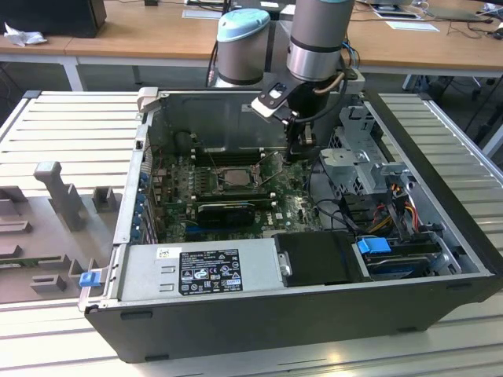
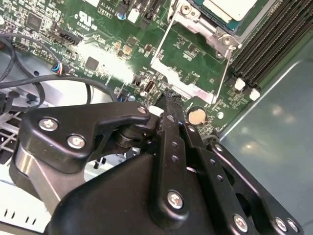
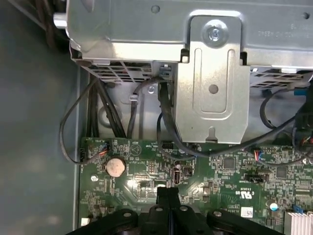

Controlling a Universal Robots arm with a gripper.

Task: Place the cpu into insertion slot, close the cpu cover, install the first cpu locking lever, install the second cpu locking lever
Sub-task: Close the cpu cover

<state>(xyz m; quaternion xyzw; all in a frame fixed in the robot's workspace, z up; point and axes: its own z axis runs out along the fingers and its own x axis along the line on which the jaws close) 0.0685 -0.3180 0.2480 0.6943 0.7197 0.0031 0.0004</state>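
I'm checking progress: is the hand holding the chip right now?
No, in the second wrist view the chip lies seated on the green board, apart from the shut hand.

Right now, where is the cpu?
In the exterior view the cpu lies mid-board, between the memory slots and the black expansion card, to the exterior view's left of the claw.
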